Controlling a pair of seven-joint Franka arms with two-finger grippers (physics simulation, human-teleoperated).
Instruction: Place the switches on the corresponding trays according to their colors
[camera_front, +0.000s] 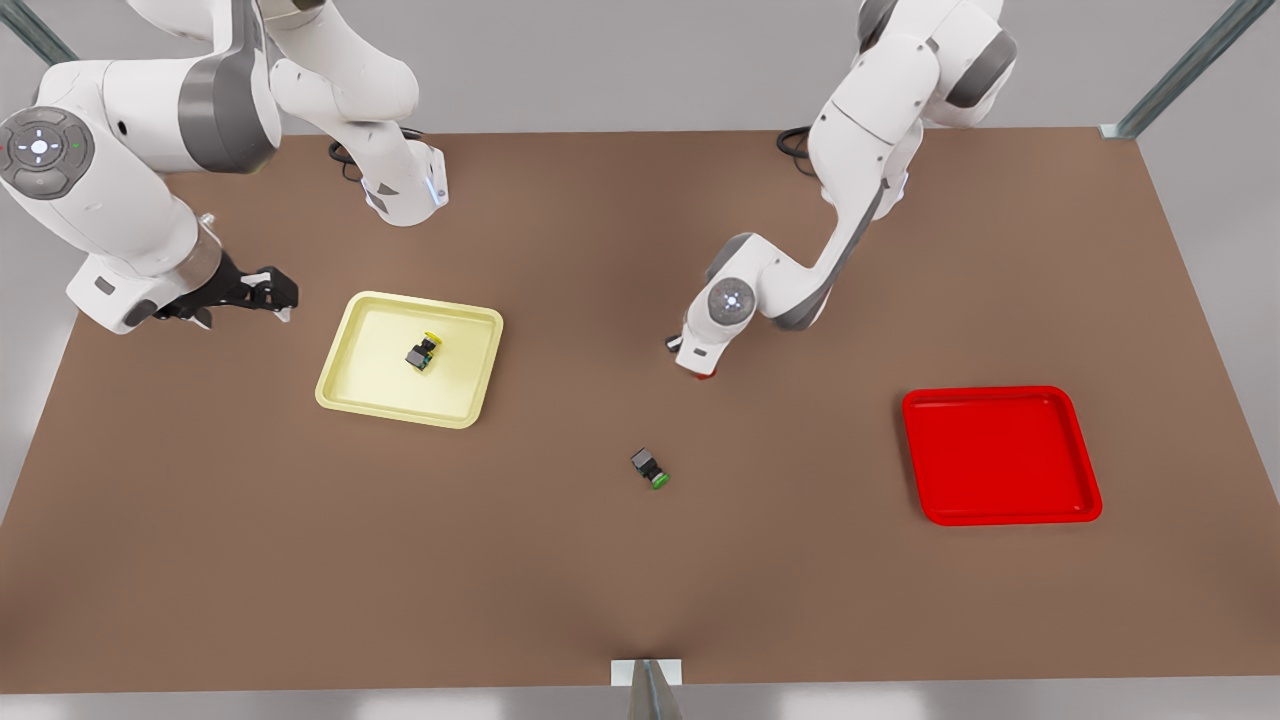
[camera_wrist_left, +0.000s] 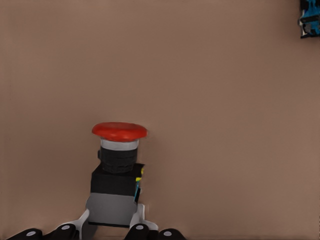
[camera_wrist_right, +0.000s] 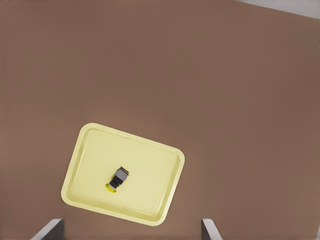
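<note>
left wrist view has the left gripper (camera_wrist_left: 114, 217) clamped on the black body of the red-capped switch (camera_wrist_left: 117, 167), cap pointing away from the fingers (camera_wrist_left: 137, 219), brown table behind it. from the front view that same gripper (camera_front: 700, 368) sits low over the table (camera_front: 560, 560) near the middle, its arm hiding the fingers, with just a sliver of red poking out beneath.

right wrist view looks down past two spread fingertips (camera_wrist_right: 50, 230) with nothing between them onto the pale yellow tray (camera_wrist_right: 150, 155), where the yellow-capped switch (camera_wrist_right: 118, 180) lies on its side. the front view puts the right gripper (camera_front: 262, 292) raised off the table at the front view's left, just beside that tray (camera_front: 365, 395); the yellow switch (camera_front: 422, 352) lies near the tray's middle.

the front view also takes in the red tray (camera_front: 1000, 455), well apart at the front view's right with a bare floor, and a green-capped switch (camera_front: 650, 467) lying on the table between the two trays, nearer the camera than the left gripper. a dark thing sits at a corner of the left wrist view, but i cannot tell what it is.

the table is plain matte brown, with grey metal frame struts (camera_front: 1185, 70) at its corners and a pale grey wall behind.
</note>
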